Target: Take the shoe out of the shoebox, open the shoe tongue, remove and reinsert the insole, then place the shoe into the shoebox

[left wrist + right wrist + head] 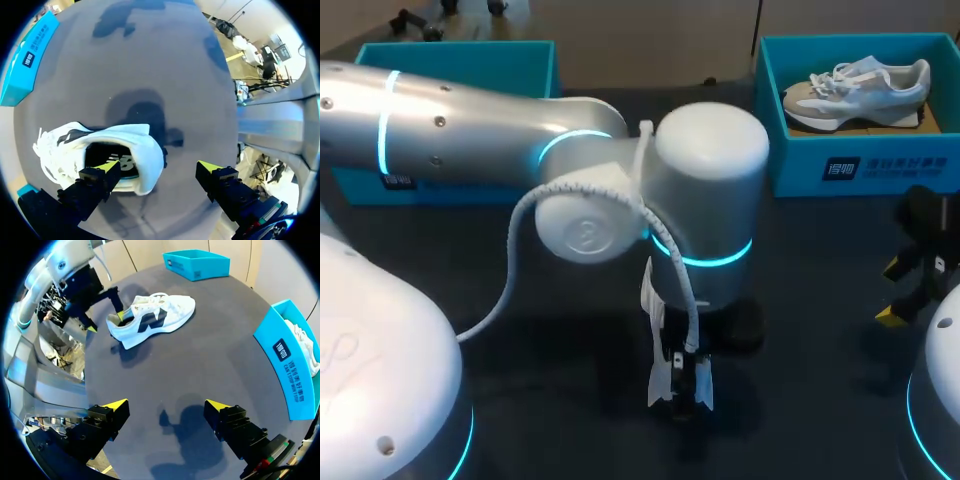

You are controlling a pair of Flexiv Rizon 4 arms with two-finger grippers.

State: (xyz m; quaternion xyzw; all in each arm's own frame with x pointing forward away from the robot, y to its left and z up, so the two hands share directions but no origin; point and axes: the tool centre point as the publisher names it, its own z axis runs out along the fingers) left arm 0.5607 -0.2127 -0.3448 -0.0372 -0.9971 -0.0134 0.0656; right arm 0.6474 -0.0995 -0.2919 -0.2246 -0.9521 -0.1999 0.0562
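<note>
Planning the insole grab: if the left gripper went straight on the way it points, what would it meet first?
Probably the white shoe: one finger of the open left gripper is at its heel opening, the other over bare table. Depth is unclear.

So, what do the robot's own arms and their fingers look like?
Both arms are smooth and rounded: the left arm is silver with a white joint cap, the right arm white. Glowing cyan rings mark the joints. A white ribbed cable loops along the left arm. The left gripper and right gripper are black and boxy, their fingers tipped bright yellow.
</note>
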